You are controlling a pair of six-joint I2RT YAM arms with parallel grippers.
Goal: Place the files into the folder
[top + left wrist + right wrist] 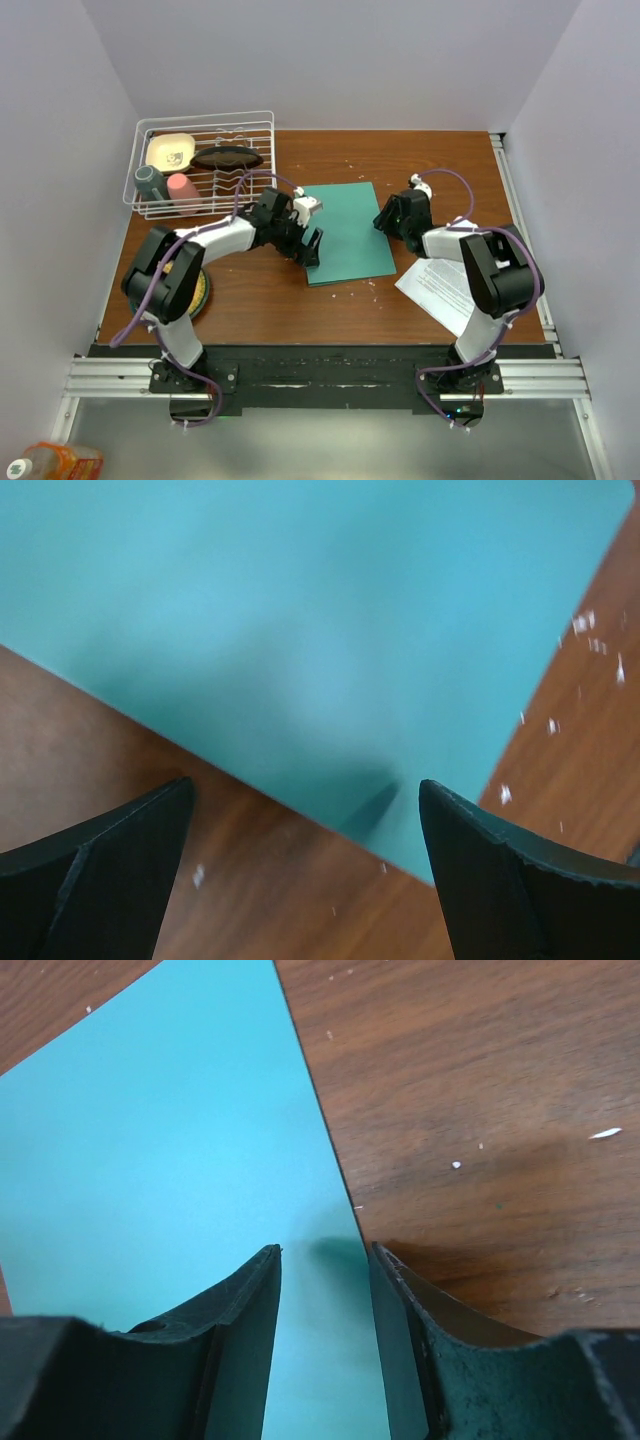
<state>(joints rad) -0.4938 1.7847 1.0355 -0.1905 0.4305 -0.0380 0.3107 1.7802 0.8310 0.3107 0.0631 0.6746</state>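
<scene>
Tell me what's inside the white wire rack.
The rack holds a cream dish, a dark oval plate, a grey cup and a pink cup. Anything beneath them is hidden.

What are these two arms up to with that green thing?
Both arms are at the closed folder lying flat on the table. The left gripper hangs open at its near left corner; the right gripper straddles its right edge, jaws partly apart. The papers lie by the right arm, not yet filed.

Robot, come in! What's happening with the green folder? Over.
Left gripper open at folder corner. Right gripper slightly open over folder's right edge. Files outside, partly under right arm.
</scene>
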